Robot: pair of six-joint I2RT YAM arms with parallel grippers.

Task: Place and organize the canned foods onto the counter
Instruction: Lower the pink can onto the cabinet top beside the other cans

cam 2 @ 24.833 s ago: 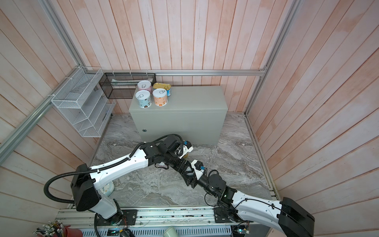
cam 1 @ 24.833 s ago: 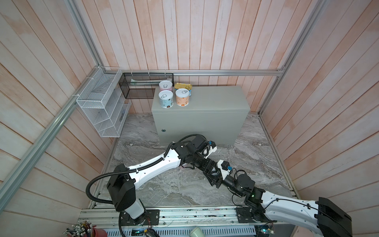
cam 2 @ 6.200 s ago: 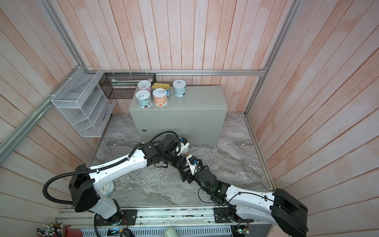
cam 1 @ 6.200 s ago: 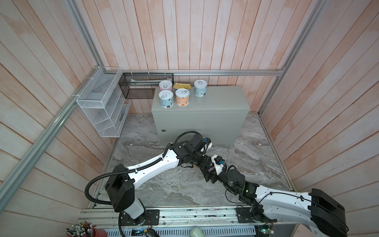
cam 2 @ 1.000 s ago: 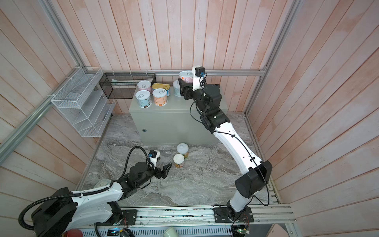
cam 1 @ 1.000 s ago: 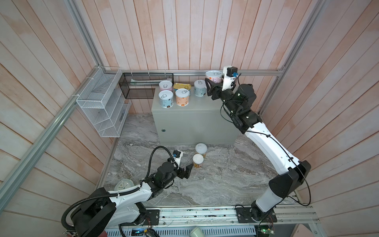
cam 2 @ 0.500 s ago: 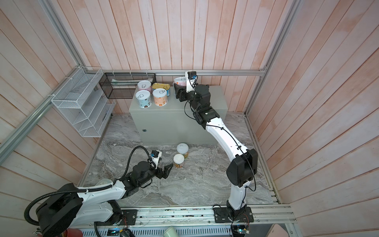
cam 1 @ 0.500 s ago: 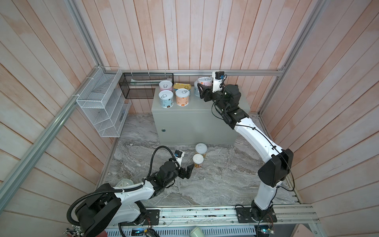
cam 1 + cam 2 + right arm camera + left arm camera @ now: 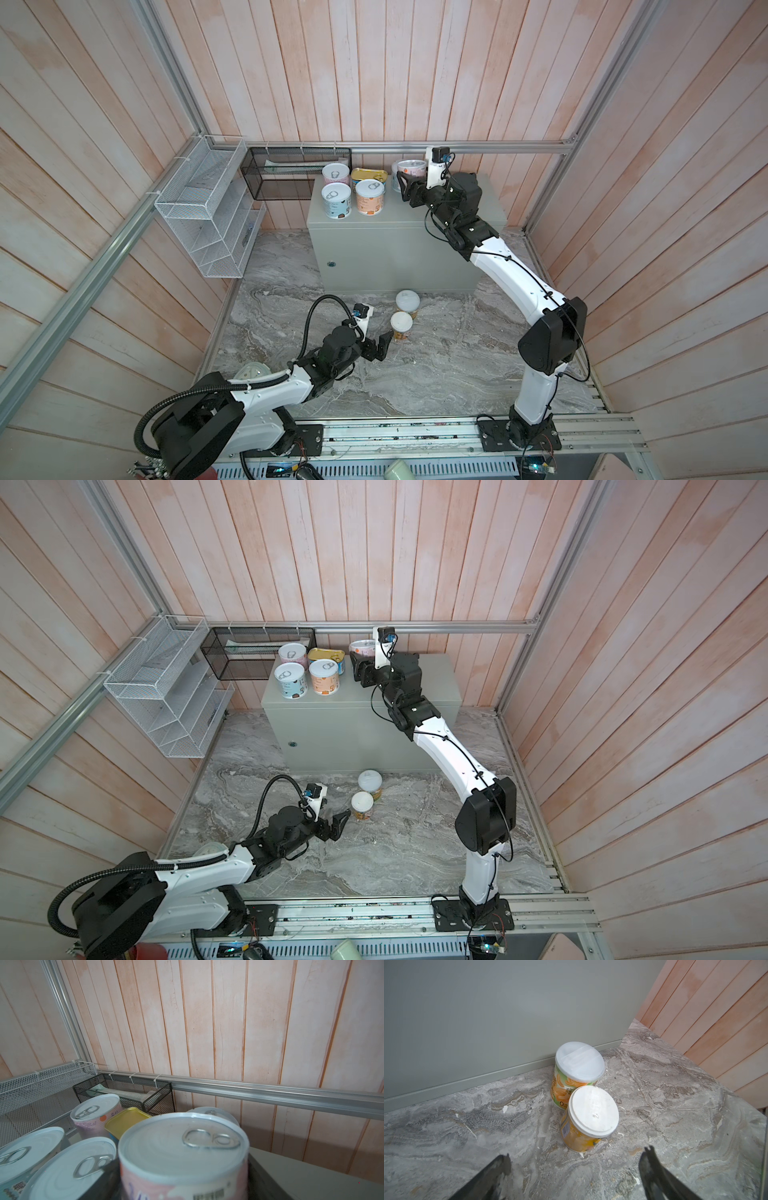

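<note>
Above the marble floor [image 9: 457, 357], our left gripper [image 9: 380, 345] hovers spread wide, and we see the nearer white-lidded can [image 9: 401, 324] upright just ahead of it. Over the counter [image 9: 415, 214], our right gripper [image 9: 405, 183] pinches a pink can [image 9: 411, 169] beside the placed cans [image 9: 369, 195].

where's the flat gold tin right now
In both top views the gold tin lies on the cabinet top near its back left corner, right of the pink can and just behind the orange can.
</note>
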